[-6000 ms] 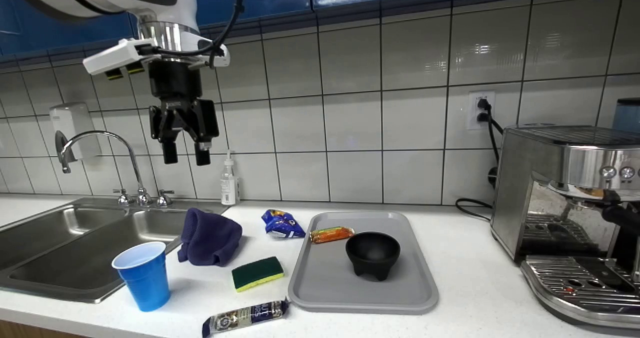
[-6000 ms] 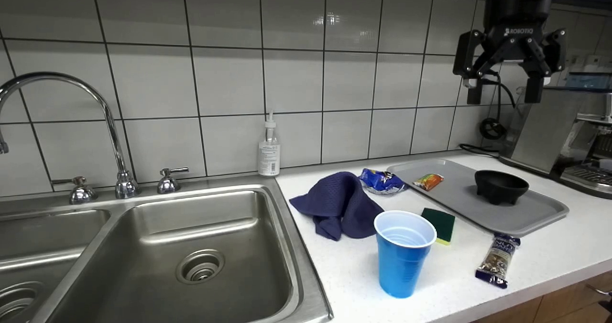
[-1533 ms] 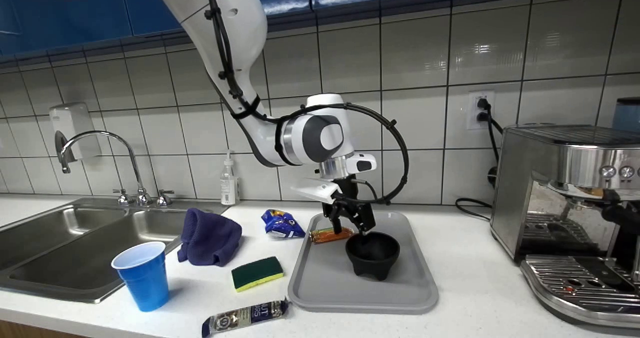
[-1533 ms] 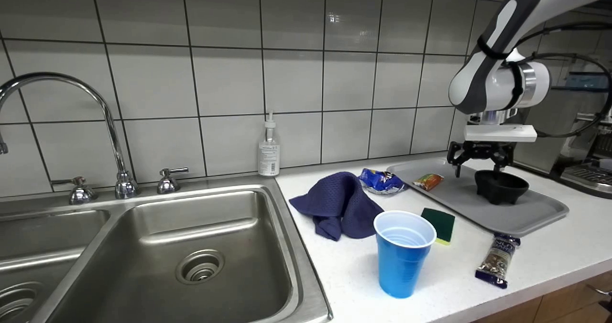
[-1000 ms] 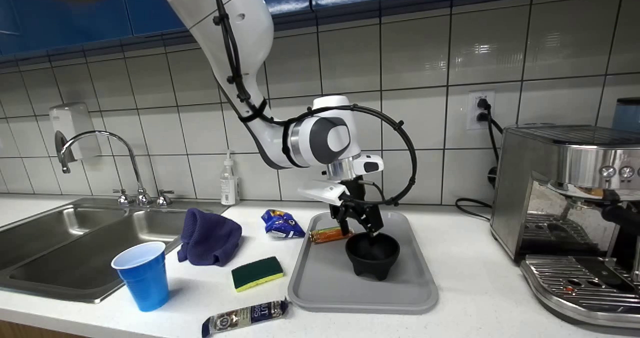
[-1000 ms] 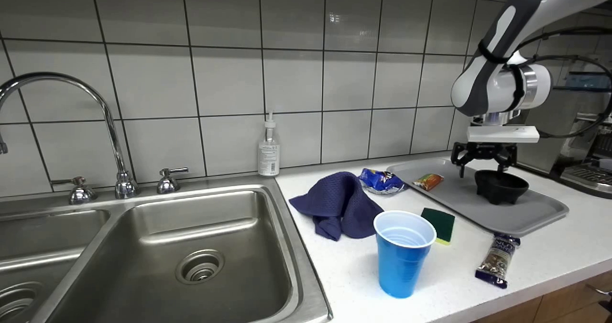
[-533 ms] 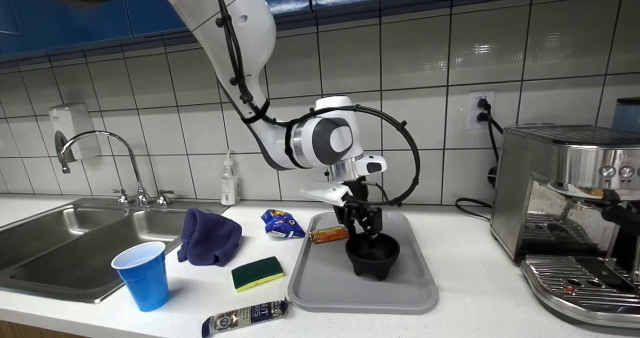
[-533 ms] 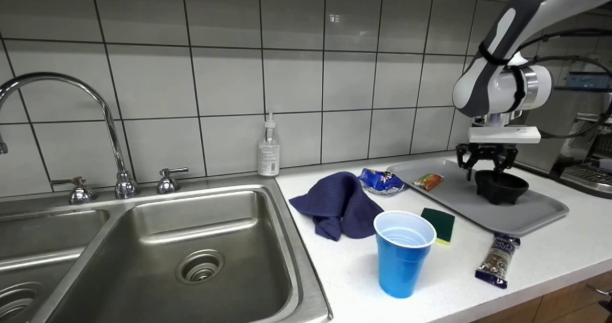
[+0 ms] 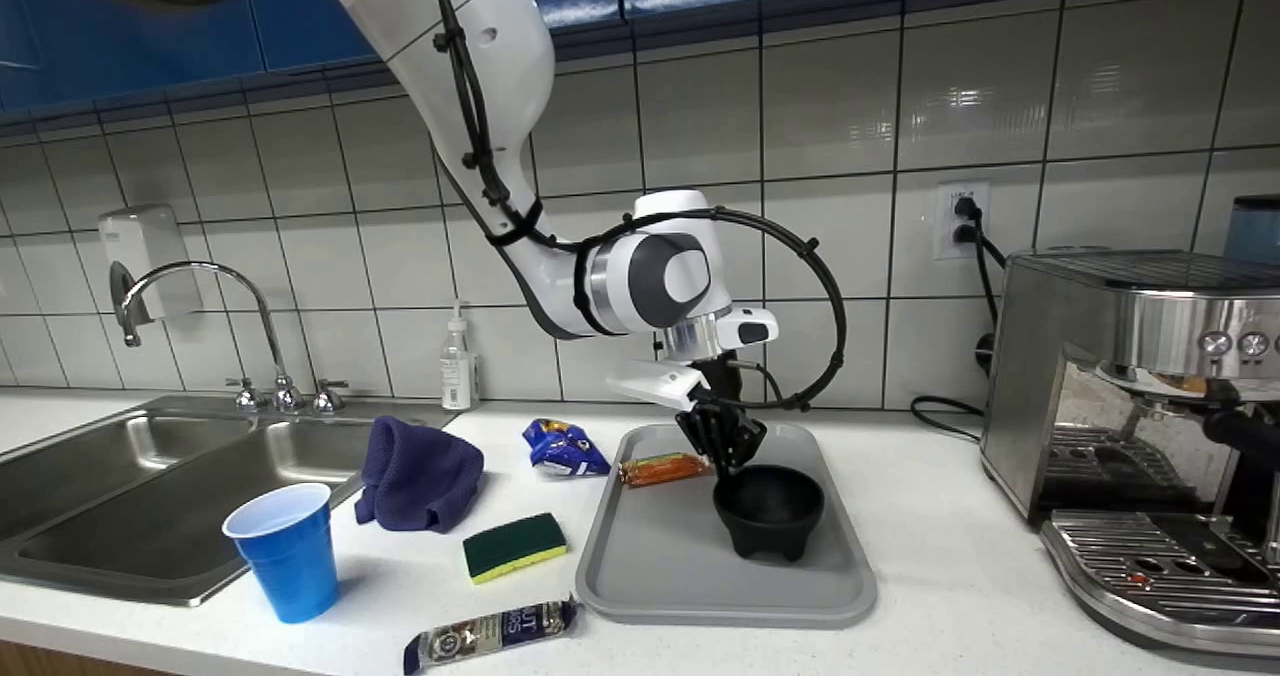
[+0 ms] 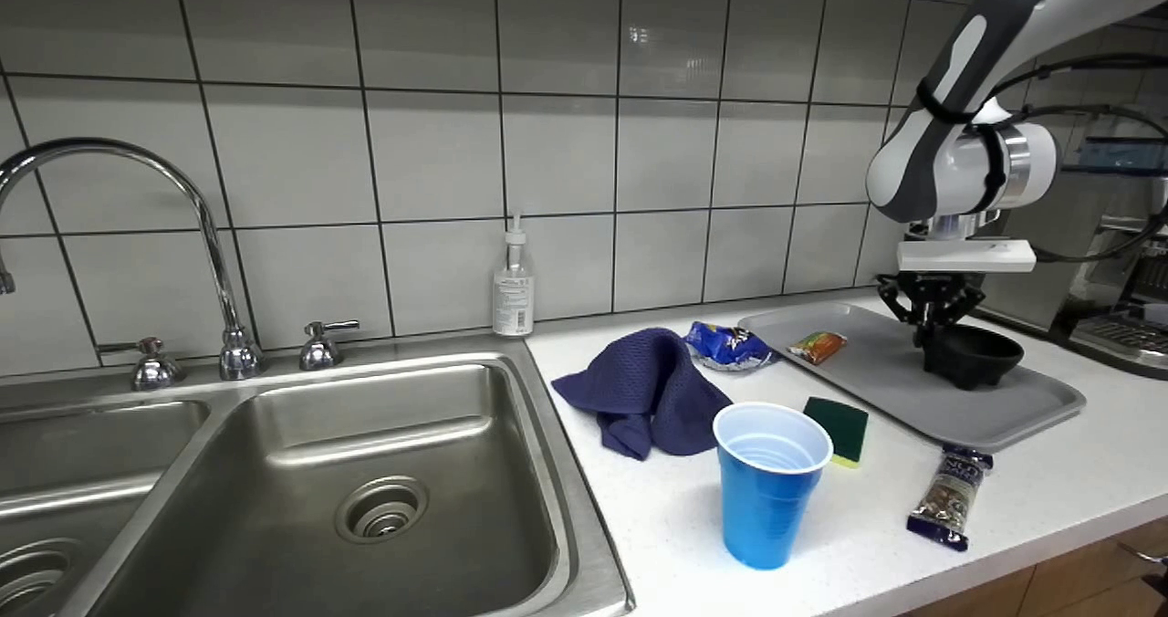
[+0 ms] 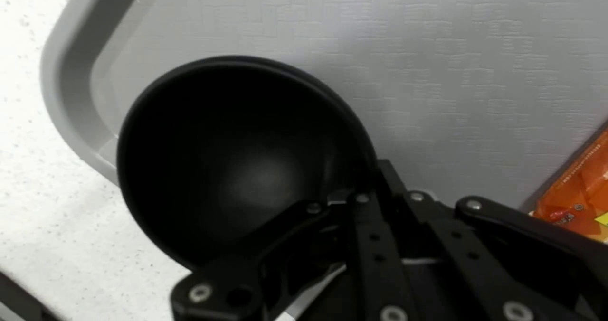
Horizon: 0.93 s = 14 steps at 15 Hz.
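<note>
A black footed bowl stands upright on the grey tray. My gripper points down at the bowl's edge, its jaws shut on the rim. In the wrist view one finger lies inside the bowl and the other outside, with the wall pinched between them; the tips of my gripper are dark and hard to make out against it. Close by on the tray lies an orange packet, apart from the gripper. The bowl's inside shows no contents.
Left of the tray on the counter are a blue crumpled packet, a purple cloth, a green-yellow sponge, a nut bar and a blue cup. A sink lies further left; a coffee machine stands at right.
The open jaws straddling the rim have closed together on it. As they closed, the bowl slid slightly to the right on the tray. Earlier, the arm came down from high above the counter.
</note>
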Available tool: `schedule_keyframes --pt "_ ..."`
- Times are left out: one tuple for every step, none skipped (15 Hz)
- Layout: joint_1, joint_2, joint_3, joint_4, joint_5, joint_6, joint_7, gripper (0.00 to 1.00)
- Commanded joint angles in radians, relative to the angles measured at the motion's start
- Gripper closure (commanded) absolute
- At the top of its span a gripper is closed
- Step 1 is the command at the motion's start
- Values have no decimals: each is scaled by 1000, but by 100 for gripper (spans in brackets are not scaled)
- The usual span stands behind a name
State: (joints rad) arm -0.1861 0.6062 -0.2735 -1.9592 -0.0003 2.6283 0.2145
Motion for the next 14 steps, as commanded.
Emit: schedule_keyframes --pt "1 -1 -7 15 -4 -10 6 98" --pt "1 -2 -8 13 -5 -9 6 98" --pt "2 -4 -10 11 -6 -9 6 98" --pt "3 -9 -13 8 -8 -14 7 98" --pt "6 -16 -20 3 -13 -18 11 98" --pt "4 -30 -22 -5 -15 -22 4 98" --pt "3 -39 -26 -10 -17 -26 0 98" --pt "2 -53 -29 -18 -19 -32 -6 98" --pt "3 -63 -34 -23 -23 -34 -7 98" --pt "3 -75 -40 -30 -27 -36 -8 98" --pt "3 -87 -45 -37 -31 -38 -8 98" --pt "4 -97 -51 -45 -36 -38 -6 98" --pt "2 -104 -54 -48 -39 -40 -6 98" --pt "1 -109 -60 -51 -43 -43 -3 98"
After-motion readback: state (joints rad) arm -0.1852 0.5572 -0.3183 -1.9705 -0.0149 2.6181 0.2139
